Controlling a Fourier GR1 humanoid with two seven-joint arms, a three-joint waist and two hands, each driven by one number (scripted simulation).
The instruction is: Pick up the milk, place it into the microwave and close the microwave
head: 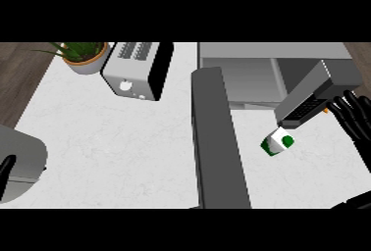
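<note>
The milk [278, 142] is a small white carton with green patches. It sits tilted at the right of the counter [116, 147], just below the lower end of a grey box-like shape that slants down from the upper right. Whether the carton rests on the counter or hangs just above it cannot be told.

The right robot hand [355, 117] shows as black fingers to the right of the milk, near the view's right edge. The fingers are straight and spread apart, pointing up and to the left, and they close on nothing. The milk lies left of and slightly below them, near but apart from them, with the end of the box-like shape between the carton and the fingers' upper part. A further dark shape shows at the lower right corner; what it is cannot be told.

Left of the milk, the microwave door [217, 142] stands open as a long dark grey slab running from the microwave down to the view's lower edge. The microwave [268, 63] sits at the top right, its grey cavity open above the milk.

The left robot hand [6, 171] shows only as a thin black sliver at the left edge, beside a rounded grey shape [22, 157]; whether its fingers are apart or together cannot be told.

At the upper left stand a toaster [138, 68] with 2 slots and a potted plant [83, 56], well apart from the milk.
</note>
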